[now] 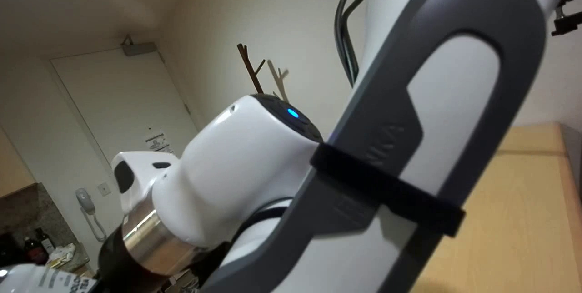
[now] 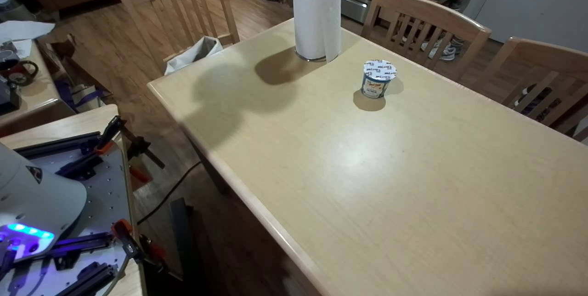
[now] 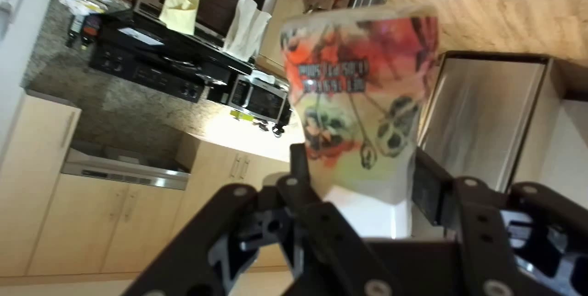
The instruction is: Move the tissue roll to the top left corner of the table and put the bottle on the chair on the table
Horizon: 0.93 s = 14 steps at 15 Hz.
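Note:
The bottle (image 3: 363, 116) has a colourful red, green and white label and fills the middle of the wrist view. My gripper (image 3: 360, 172) has a finger against each side of it and holds it in the air. A white object with printed text (image 1: 45, 279), perhaps the same bottle, shows at the lower left edge of an exterior view. The tall white tissue roll (image 2: 317, 15) stands upright near the far corner of the table (image 2: 294, 236) in an exterior view. My gripper is out of that view, and a dark shadow falls on the table beside the roll.
A small lidded cup (image 2: 377, 80) stands on the table near the roll. Wooden chairs (image 2: 427, 22) line the far side, and another chair (image 2: 179, 6) with a pale bag (image 2: 195, 54) is at the table's end. The robot base (image 2: 36, 199) is at lower left.

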Tool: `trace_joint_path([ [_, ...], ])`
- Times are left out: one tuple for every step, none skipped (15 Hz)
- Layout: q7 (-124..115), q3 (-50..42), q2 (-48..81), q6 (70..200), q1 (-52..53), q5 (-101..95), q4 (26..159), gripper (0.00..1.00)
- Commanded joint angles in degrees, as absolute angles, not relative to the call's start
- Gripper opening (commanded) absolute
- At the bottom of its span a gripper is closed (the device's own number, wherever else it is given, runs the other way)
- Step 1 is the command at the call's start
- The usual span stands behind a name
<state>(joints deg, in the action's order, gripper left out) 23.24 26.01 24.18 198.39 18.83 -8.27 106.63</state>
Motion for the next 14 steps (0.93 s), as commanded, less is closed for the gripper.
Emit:
trace_joint_path([
  [18.73,21.67,22.97,198.18,21.63,-9.78,106.73,0.54],
  [18.71,20.67,21.97,198.3,22.37,-8.38,107.6,0.54],
  [18.76,20.12,21.35,198.33,22.87,-7.76,108.12,0.54],
  [18.79,19.94,21.0,198.33,23.09,-7.52,108.47,0.54],
  [18.81,19.82,20.87,198.33,23.26,-7.35,108.66,0.54],
  [18.81,19.76,20.85,198.33,23.33,-7.27,108.76,0.29],
  [22.55,20.88,20.66,198.34,22.76,-2.73,108.7,0.29],
  [20.85,19.41,19.33,198.34,23.48,-0.39,109.66,0.29],
  [20.71,18.18,18.12,198.34,24.06,1.68,110.86,0.29],
  [20.93,16.1,16.55,198.34,25.35,4.47,111.72,0.29],
  [21.33,13.59,15.46,198.35,27.18,7.5,111.95,0.29],
  [21.87,11.12,14.26,198.35,29.07,10.08,112.18,0.29],
  [22.68,8.25,13.54,198.35,31.42,12.3,111.54,0.29],
  [23.4,5.08,12.43,198.35,34.19,14.75,111.7,0.29],
])
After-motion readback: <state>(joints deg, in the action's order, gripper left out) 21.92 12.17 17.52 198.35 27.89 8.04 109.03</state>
